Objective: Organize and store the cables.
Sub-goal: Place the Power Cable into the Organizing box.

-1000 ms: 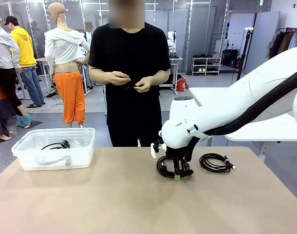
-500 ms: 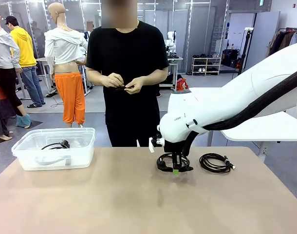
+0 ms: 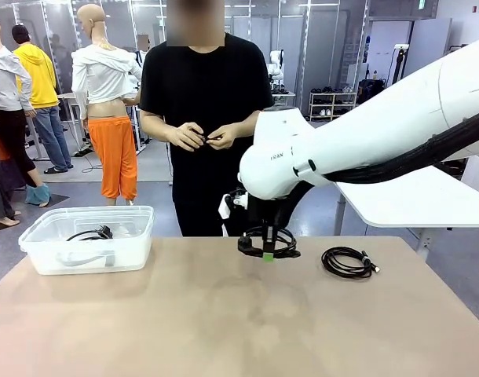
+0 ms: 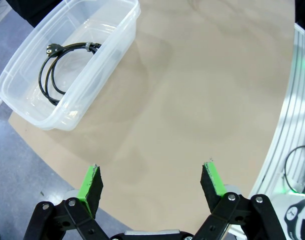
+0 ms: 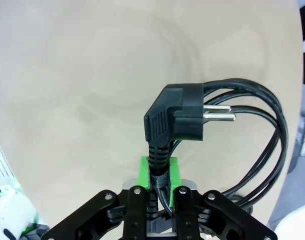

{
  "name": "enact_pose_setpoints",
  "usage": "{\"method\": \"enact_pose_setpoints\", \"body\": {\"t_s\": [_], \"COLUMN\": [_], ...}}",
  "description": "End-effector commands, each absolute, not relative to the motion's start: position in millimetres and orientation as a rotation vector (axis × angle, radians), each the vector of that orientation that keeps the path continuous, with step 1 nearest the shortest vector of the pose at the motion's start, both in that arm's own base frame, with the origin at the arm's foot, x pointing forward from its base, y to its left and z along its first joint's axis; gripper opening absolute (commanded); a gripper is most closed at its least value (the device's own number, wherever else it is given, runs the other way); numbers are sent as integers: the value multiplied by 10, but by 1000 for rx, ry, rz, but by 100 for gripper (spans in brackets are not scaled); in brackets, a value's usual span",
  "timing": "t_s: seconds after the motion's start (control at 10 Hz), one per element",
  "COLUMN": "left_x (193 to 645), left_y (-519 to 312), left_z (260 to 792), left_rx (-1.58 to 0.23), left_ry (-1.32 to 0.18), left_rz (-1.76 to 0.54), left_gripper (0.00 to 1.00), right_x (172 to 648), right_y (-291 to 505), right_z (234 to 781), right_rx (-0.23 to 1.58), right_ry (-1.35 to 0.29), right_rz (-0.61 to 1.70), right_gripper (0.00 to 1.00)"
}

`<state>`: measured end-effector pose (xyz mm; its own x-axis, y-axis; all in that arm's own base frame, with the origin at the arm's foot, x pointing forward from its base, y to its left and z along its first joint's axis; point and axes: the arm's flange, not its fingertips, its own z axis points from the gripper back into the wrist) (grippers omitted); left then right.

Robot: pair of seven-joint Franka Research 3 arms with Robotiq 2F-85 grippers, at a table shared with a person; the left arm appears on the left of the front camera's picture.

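My worry is the grip. The right tool pinches the held cable only at the neck just behind its plug, so the loops hang free beside the fingers. If the coil swings in transit, the loops may slacken and spill, or the neck may slide out between the pads.

The bin sits at 9 o'clock, well apart, and a drooping loop could catch its rim. The coil is well clear of the surface.

The right tool's jaws are narrow, clamped on that neck. My left tool is spread wide and holds nothing, above the surface near the bin, where a stored cable lies. A loose cable waits at 3 o'clock of the held one.
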<state>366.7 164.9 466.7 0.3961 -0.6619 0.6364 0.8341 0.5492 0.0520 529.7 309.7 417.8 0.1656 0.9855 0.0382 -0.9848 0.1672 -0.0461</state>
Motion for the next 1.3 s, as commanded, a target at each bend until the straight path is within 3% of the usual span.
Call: {"method": "enact_pose_setpoints", "body": {"t_s": [0.0,0.3,0.9,1.0,1.2], "left_x": [3666,3666,3666,3666,3666], "left_y": [1655,1655,1655,1655,1655], "left_z": [4647,4647,4647,4647,4647], "left_rx": [-288,-288,-288,-288,-288], "left_ry": [-685,-685,-685,-685,-685], "left_rz": [-976,-976,-976,-976,-976], "left_gripper": [100,100,100,100,100], "right_x": [5160,4968,4862,4856,4857], "right_y": [3465,4001,4067,4051,3948], "right_z": [4173,3896,3398,3394,3373], "right_rx": [18,86,90,82,100], "right_ry": [-94,-87,-48,-48,-32], "right_rz": [1391,1395,1380,1378,1368], "right_gripper": [0,0,0,31,71]}}
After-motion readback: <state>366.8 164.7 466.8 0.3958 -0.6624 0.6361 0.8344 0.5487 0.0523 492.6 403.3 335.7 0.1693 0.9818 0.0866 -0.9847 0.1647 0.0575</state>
